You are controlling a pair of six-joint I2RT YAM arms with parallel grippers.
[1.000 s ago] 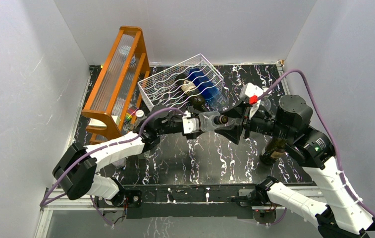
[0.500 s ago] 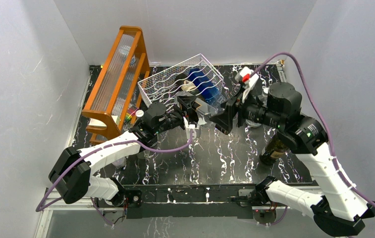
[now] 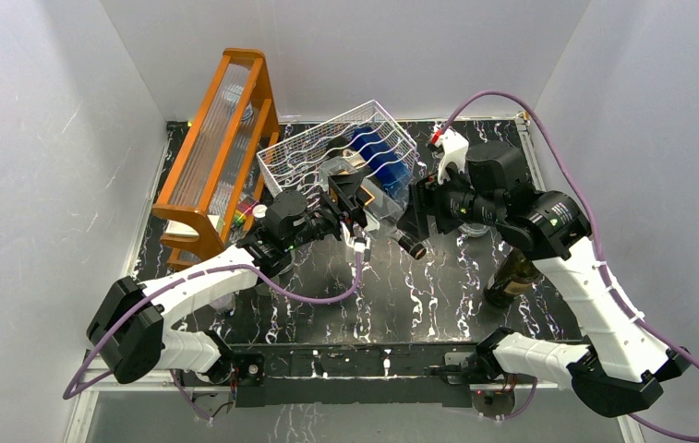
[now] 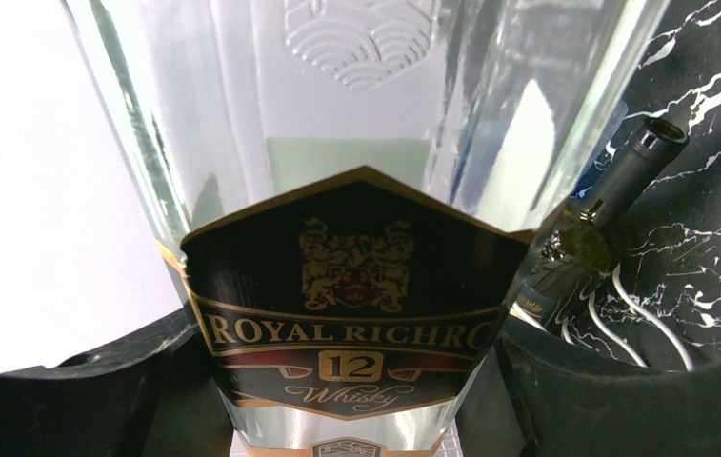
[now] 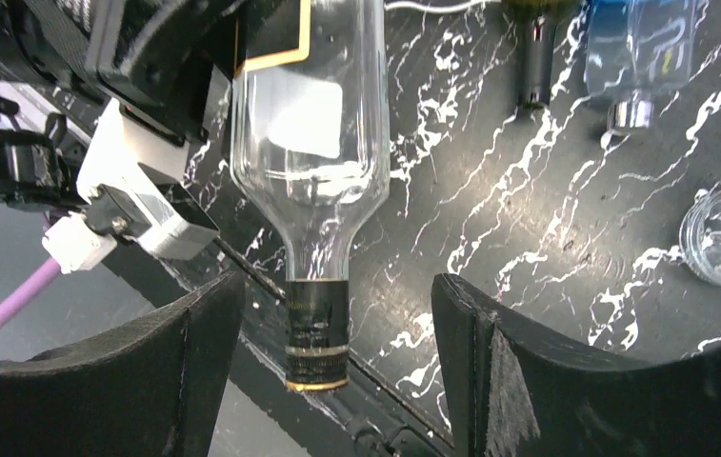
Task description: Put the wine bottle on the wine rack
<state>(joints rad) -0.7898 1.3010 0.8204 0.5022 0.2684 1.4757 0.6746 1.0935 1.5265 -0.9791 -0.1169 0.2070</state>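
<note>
My left gripper (image 4: 351,405) is closed part-way on the clear glass bottle (image 4: 356,171), its black pads clamping the lower body on either side of the black-and-gold shield label (image 4: 351,314). From the right wrist view, my right gripper (image 5: 337,286) stands wide open with the bottle's dark capped neck (image 5: 318,333) between its fingers (image 5: 185,362), touching neither one, so it holds nothing. Seen from above, the bottle hangs over the black marbled counter (image 3: 401,295), neck pointing away from the left gripper toward the right one. The white wire rack (image 3: 308,157) lies just beyond the left gripper, with a dark green bottle (image 5: 537,57) and a blue plastic bottle (image 5: 642,48) lying in it. The bottle looks empty to me, so I judge it light for glass but rigid, smooth, slippery and breakable. The broad flat-sided body where I already have it seems the safest hold; the narrow neck would let it pivot. The label reads "ROYAL RICHRO", the last letters lost round the edge, under a crest, then "12" and "Whisky". A wave emblem is embossed in the glass above.
</note>
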